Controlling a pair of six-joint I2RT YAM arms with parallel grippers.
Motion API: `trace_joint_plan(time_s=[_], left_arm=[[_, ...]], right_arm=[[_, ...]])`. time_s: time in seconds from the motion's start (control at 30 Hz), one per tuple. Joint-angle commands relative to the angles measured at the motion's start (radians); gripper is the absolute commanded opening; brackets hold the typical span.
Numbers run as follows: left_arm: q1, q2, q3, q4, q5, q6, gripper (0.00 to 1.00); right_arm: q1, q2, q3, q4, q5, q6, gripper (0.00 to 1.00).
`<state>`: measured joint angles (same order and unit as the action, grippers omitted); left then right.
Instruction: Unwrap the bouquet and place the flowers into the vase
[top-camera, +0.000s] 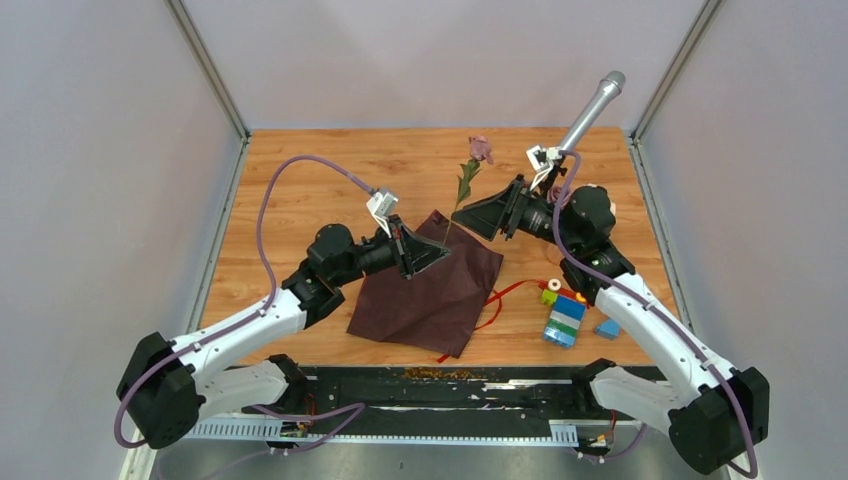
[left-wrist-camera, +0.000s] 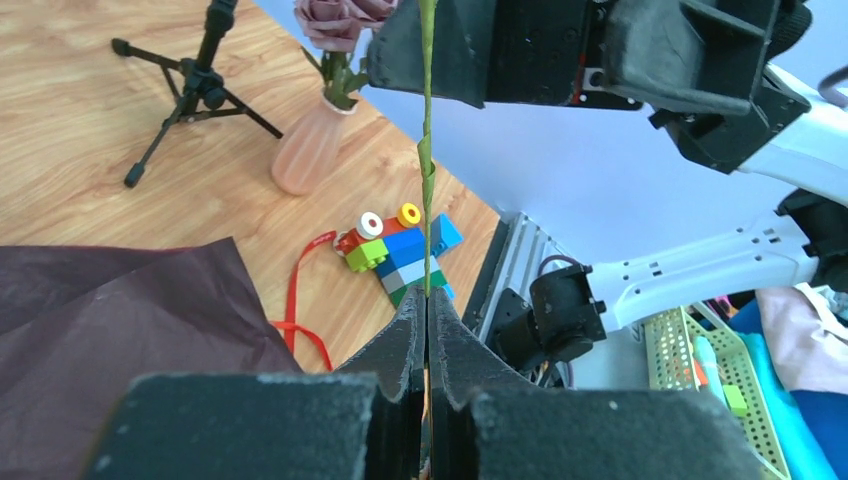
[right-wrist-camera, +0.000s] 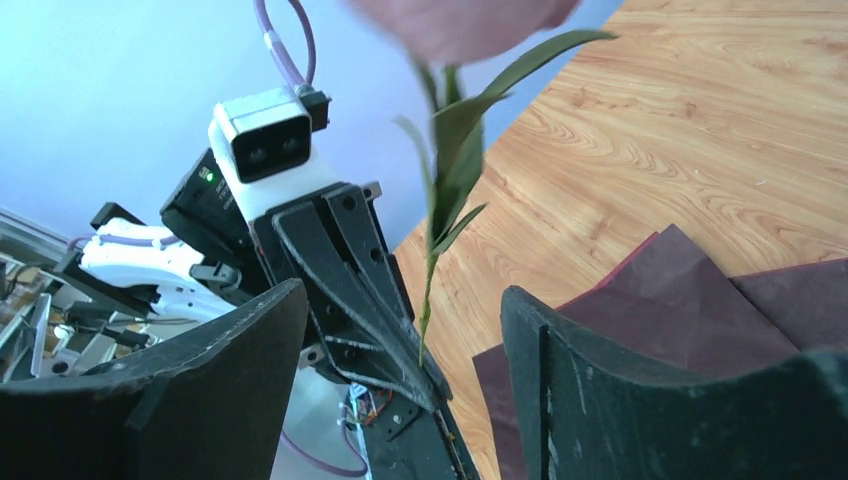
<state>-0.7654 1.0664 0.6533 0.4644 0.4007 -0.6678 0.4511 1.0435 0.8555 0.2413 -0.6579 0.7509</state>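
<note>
1. The left claw (top-camera: 437, 243) is clenched on the lower end of one flower (top-camera: 481, 150) stem, above the middle of the desk (top-camera: 320, 180).
2. The stem (left-wrist-camera: 427, 150) runs straight out from the closed fingertips. Its mauve head points toward the far edge.
3. The right claw (top-camera: 466, 215) is released. Its jaws stand on either side of the stem, just below the leaves, and do not touch it.
4. The paper (top-camera: 430, 295) lies unfolded and flat at mid-desk, toward the near edge, below both claws.
5. The ribbon (top-camera: 505, 293) lies loose on the desk, at the paper's right edge.
6. The vase (left-wrist-camera: 310, 150) stands upright beside the tripod (left-wrist-camera: 195, 85) and holds roses (left-wrist-camera: 335, 20). In the top view the right arm hides it.
7. The bricks (top-camera: 565, 318) stand near the near right corner, just right of the ribbon.
8. The microphone (top-camera: 595, 105) rises over the far right corner.
</note>
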Motion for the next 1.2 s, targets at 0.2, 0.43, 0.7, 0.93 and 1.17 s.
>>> trace_joint_plan(time_s=[0.2,0.43,0.7,0.93,1.17], left_arm=[[-0.02,0.01,-0.02,0.088,0.045,-0.008,0.0],[-0.025,0.021,-0.019,0.085,0.046,-0.003,0.0],[-0.027,0.024,0.002,0.021,0.043,0.025,0.0],[-0.025,0.026,0.042,-0.092,0.002,0.074,0.31],[0.023,-0.012,0.16,-0.384,-0.064,0.235,0.98]], right_arm=[[0.025,0.023,0.026,0.13,0.133,0.032,0.51],[0.025,0.046,0.037,0.127,0.131,0.027,0.35],[0.024,0.044,0.032,0.114,0.138,0.0,0.0],[0.052,-0.015,0.054,-0.046,0.258,-0.154,0.0],[0.126,-0.097,0.156,-0.418,0.678,-0.42,0.0]])
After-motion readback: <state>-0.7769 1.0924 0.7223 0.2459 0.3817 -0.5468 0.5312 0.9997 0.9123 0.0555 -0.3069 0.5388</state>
